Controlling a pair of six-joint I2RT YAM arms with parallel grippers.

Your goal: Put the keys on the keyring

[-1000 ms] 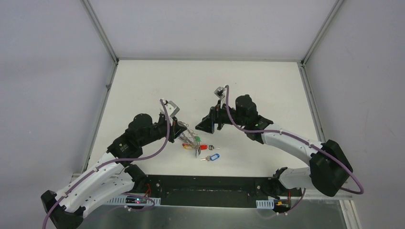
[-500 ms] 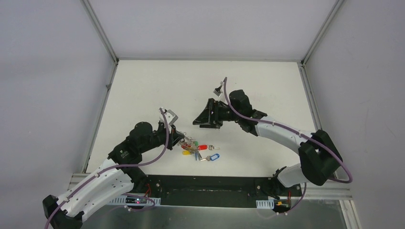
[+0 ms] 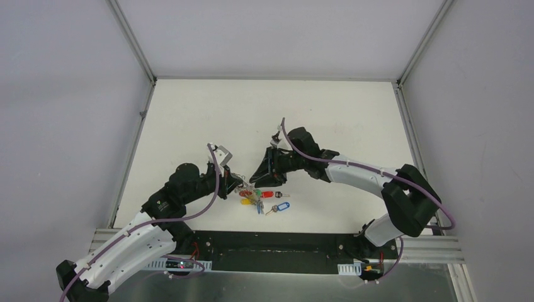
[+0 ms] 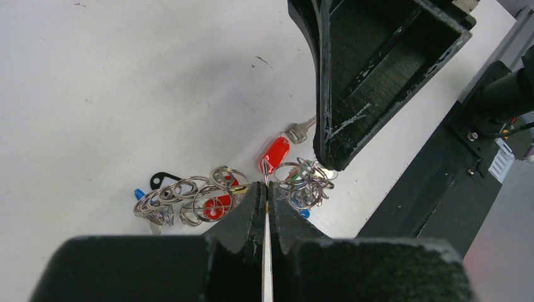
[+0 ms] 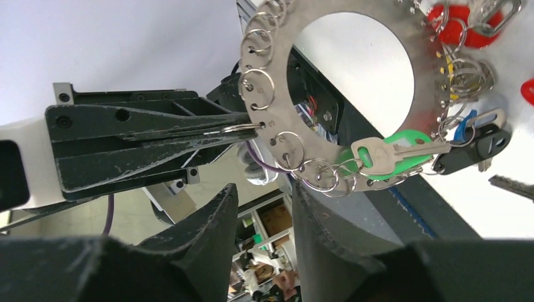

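Observation:
The keyring (image 5: pixel 272 129) is a flat grey metal ring edged with wire loops, held upright on edge. My left gripper (image 4: pixel 266 186) is shut on its rim, and its fingers (image 5: pixel 157 141) show in the right wrist view. In the top view the keyring (image 3: pixel 250 192) hangs just past my left gripper (image 3: pixel 234 182). The red-tagged key (image 3: pixel 268 194) and the blue-tagged key (image 3: pixel 281 206) lie loose on the table beside it. The red-tagged key (image 4: pixel 276 153) lies just beyond the ring. My right gripper (image 3: pixel 257 176) is open and empty, close above the ring (image 5: pixel 263 192).
Green-tagged key (image 5: pixel 390 151), black tag (image 5: pixel 472 150), a blue tag (image 5: pixel 473 121) and a red tag (image 5: pixel 460 26) hang on the ring's loops. The dark base rail (image 3: pixel 271 242) runs along the near edge. The white table (image 3: pixel 189 119) is walled on three sides.
My right gripper has swung left and toward the near edge, down to the keyring. My left gripper has shifted slightly nearer, still holding the ring. The loose red-tagged key has not moved; the blue-tagged key's blade has turned slightly toward the near edge.

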